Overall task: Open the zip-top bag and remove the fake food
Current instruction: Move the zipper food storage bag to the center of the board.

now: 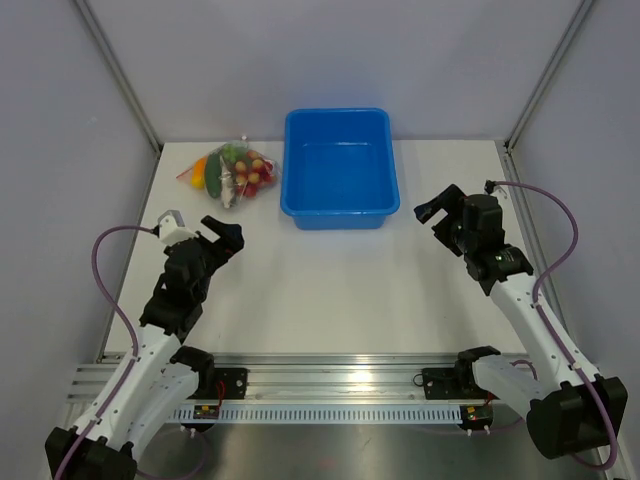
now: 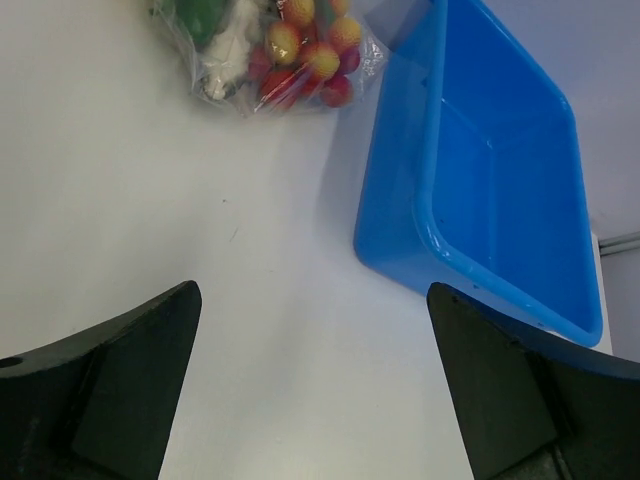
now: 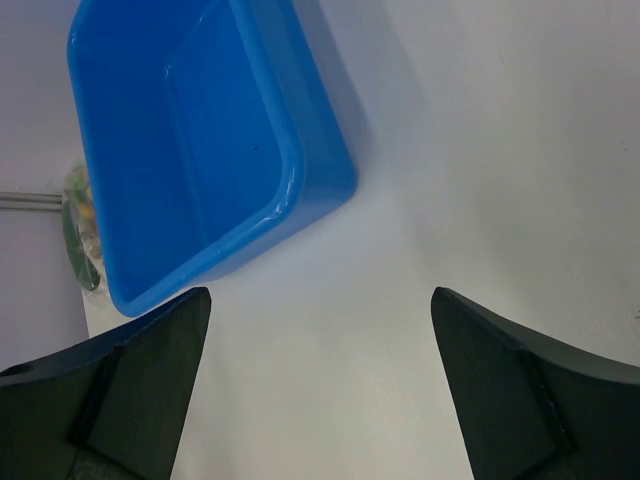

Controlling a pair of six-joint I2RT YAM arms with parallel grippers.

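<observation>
The zip-top bag (image 1: 232, 172), with the fake food (image 1: 250, 170) inside, lay just beside the blue tub's (image 1: 338, 214) left wall. The left gripper (image 1: 226, 236) and right gripper (image 1: 432, 215) hovered nearer than the tub, jaws spread wide, holding nothing. The opening would probably go best with one claw pinning the bag and the other pinching its orange-red strip, on the side away from the tub.

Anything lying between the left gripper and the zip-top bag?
Only bare table separates the left gripper from the zip-top bag, seen in the left wrist view.
</observation>
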